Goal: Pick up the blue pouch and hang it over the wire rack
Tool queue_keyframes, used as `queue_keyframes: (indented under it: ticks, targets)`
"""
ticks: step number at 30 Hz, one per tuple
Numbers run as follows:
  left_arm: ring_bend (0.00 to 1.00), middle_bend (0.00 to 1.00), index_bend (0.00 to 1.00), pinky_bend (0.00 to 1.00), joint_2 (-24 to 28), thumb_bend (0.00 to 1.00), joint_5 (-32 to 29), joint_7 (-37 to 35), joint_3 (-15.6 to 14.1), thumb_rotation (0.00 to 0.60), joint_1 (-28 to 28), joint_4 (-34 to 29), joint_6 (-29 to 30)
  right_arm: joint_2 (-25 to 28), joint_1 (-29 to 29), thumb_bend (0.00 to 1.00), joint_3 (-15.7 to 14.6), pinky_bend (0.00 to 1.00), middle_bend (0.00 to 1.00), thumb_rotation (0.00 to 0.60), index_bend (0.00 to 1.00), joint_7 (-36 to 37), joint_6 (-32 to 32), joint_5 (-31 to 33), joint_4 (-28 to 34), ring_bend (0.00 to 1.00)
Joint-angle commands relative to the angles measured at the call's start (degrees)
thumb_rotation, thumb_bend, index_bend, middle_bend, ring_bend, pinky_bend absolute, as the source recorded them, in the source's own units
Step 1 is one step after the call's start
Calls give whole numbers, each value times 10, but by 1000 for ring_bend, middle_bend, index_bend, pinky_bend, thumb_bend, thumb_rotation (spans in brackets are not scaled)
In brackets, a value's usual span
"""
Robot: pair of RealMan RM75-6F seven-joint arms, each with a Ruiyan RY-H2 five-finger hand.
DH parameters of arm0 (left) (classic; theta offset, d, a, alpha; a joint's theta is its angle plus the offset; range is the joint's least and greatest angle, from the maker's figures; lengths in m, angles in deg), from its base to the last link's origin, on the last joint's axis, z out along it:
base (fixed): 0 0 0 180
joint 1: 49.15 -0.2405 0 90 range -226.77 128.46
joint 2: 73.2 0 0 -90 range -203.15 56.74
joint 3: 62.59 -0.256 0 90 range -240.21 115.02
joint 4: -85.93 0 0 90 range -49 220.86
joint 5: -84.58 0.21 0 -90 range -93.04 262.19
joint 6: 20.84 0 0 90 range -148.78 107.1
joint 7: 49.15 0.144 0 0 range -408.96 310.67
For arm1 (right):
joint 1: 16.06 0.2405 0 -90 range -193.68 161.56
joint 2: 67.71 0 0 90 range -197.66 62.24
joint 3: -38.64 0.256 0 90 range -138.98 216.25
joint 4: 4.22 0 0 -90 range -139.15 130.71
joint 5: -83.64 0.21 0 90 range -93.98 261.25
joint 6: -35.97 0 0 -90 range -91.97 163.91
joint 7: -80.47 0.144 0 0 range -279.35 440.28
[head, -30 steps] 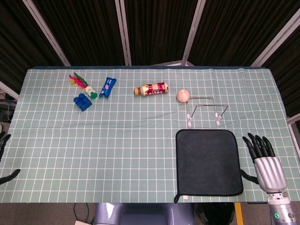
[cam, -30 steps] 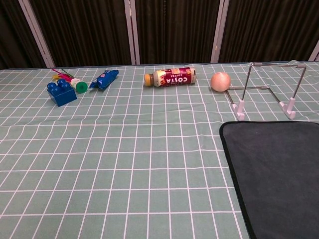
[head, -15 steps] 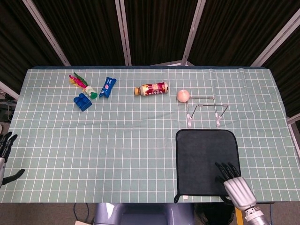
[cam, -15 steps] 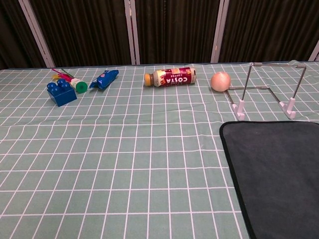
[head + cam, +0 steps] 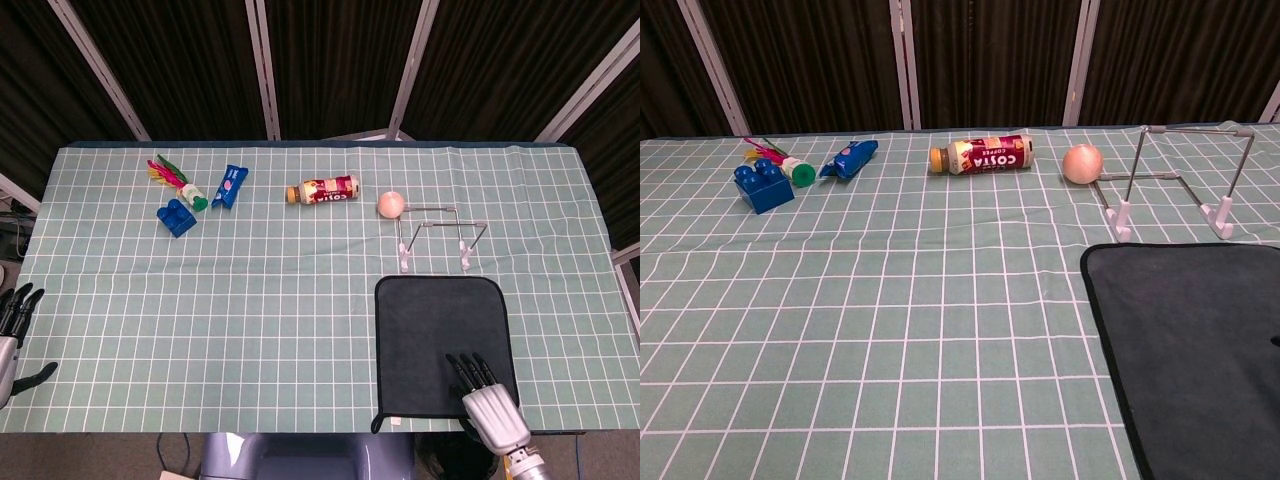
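The blue pouch lies flat at the far left of the table, beside a green-capped item. The wire rack stands on white feet at the far right, just behind the black mat. My right hand hovers over the mat's near right corner, fingers straight and apart, holding nothing. My left hand sits off the table's left edge near the front, fingers spread and empty. Both hands are far from the pouch.
A black mat covers the near right. A blue brick, a feathered shuttlecock, a lying Costa bottle and a peach ball line the far side.
My right hand has swung from the table's right edge leftward over the mat's near corner. The left hand has moved slightly at the left edge. The objects have not moved.
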Motion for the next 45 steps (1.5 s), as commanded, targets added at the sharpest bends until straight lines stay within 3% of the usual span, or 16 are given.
queue_keyframes:
  ticks: [1,24,45]
  targets:
    - [0,0,0,0,-1,0,0,1,0,600,0,0,0,-8,-3,185,-4,0,0,600,432,-9,-1,-9,-15,0]
    - [0,0,0,0,1,0,4,-3,-2,600,1,-2,0,-48,-9,194,-1,0,0,600,435,-33,-14,-40,-88,0]
    - [0,0,0,0,1,0,7,-2,-4,600,2,-2,-2,-52,-10,332,-2,0,0,600,491,-35,-11,-42,-97,0]
